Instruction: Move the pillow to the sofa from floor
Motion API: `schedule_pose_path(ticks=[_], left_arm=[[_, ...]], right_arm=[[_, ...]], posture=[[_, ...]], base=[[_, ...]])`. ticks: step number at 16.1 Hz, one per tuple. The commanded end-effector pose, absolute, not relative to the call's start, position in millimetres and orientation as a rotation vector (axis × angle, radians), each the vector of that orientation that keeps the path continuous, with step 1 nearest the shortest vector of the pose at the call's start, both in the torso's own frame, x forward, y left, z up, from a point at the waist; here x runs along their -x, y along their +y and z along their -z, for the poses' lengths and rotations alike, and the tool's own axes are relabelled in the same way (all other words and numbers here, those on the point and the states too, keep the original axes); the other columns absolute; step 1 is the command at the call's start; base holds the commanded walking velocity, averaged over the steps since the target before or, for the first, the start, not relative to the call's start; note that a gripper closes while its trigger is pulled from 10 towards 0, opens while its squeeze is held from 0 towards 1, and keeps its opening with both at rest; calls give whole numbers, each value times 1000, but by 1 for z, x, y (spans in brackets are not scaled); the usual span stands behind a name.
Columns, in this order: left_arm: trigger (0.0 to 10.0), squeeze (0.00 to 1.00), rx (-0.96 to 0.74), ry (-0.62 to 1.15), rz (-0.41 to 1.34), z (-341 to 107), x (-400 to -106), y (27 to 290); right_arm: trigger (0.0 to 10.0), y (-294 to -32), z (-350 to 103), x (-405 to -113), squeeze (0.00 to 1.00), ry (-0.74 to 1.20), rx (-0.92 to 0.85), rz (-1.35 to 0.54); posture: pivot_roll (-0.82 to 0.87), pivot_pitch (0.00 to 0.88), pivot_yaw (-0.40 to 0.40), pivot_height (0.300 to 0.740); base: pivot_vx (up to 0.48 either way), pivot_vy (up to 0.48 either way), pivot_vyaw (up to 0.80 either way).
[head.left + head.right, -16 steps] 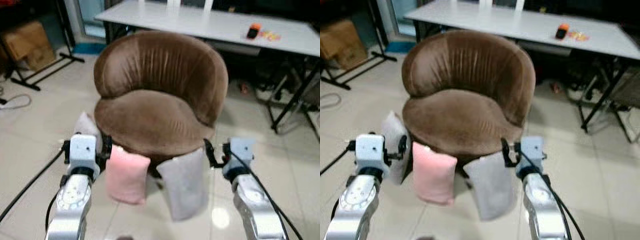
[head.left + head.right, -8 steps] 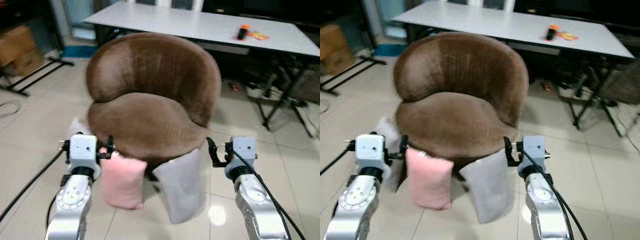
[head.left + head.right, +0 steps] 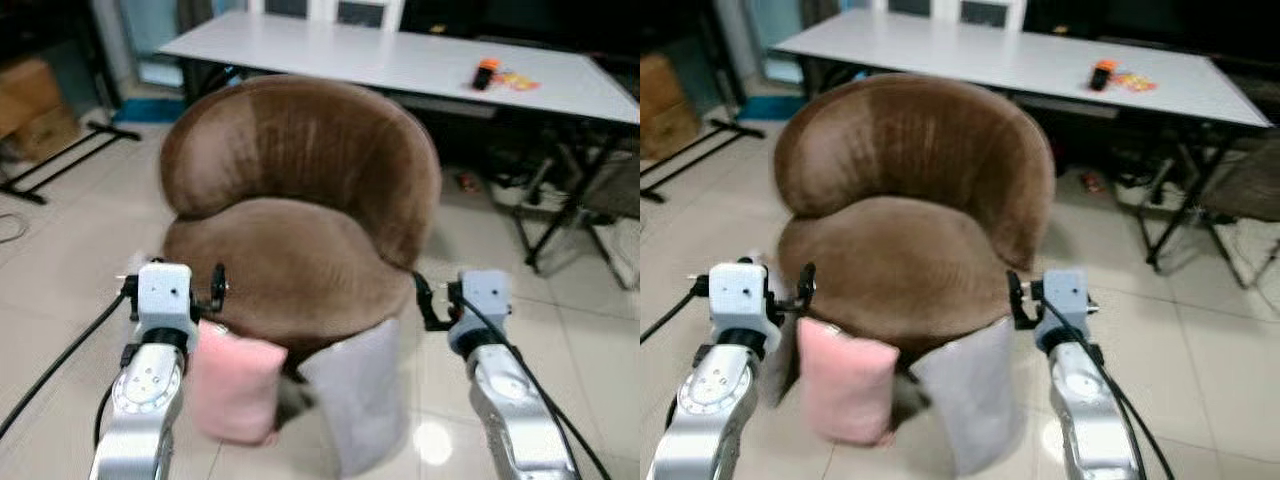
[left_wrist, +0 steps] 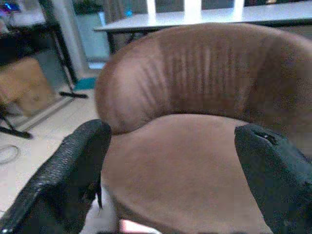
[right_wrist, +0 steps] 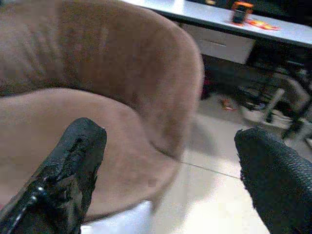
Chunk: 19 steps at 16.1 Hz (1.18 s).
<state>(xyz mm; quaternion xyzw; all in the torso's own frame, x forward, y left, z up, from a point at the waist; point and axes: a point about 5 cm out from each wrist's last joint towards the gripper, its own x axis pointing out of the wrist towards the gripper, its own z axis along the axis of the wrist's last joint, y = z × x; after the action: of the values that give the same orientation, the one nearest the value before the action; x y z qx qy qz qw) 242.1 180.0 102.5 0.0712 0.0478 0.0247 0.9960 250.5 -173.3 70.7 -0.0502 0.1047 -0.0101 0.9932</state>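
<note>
Both grippers, left (image 3: pixel 215 288) and right (image 3: pixel 425 303), hover with fingers spread and empty beside the brown armchair (image 3: pixel 300 200), likely lining up a grab; the pink pillow (image 3: pixel 232 388) and grey pillow (image 3: pixel 358 405) lean against its front on the floor.

- The pale tiled floor (image 3: pixel 60 270) carries a brown round-backed armchair (image 3: pixel 300 200).
- A pink pillow (image 3: pixel 232 390) stands on the floor, leaning against the front of the armchair's seat.
- A grey pillow (image 3: pixel 358 400) stands just beside the pink one, also against the seat front.
- A third, pale pillow (image 3: pixel 780 360) shows at the armchair's left side, partly hidden.
- Behind the armchair a long white table (image 3: pixel 400 60) stands on black legs; a small orange object (image 3: pixel 485 72) lies on its top.
- A cardboard box (image 3: pixel 35 105) sits on the floor at far left.
</note>
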Motion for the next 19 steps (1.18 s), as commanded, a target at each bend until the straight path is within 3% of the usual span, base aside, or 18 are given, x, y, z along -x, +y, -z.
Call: schedule_pose_path(ticks=[1,5,10,13,19], left_arm=[[10000,0,-147,93,-39,-103,-241,179],[10000,0,-148,93,-45,-103,-241,180],[10000,0,-174,73,-43,-104,-240,178],[10000,0,-177,71,-43,-103,-240,178],[10000,0,-184,69,-44,-103,-240,179]], right_arm=[[10000,-175,-73,-253,0,197,102,30],[10000,-175,-73,-255,0,195,105,28],[10000,-172,-75,-257,0,174,136,-12],[10000,-172,-75,-258,0,174,136,-13],[10000,-175,-73,-258,0,188,118,14]], posture=[[18,0,-40,740],[19,0,-44,740],[20,0,-50,740],[20,0,-49,740],[19,0,-51,740]], base=[[382,0,0],[344,0,0],[0,0,153],[0,-334,800],[0,-429,0]])
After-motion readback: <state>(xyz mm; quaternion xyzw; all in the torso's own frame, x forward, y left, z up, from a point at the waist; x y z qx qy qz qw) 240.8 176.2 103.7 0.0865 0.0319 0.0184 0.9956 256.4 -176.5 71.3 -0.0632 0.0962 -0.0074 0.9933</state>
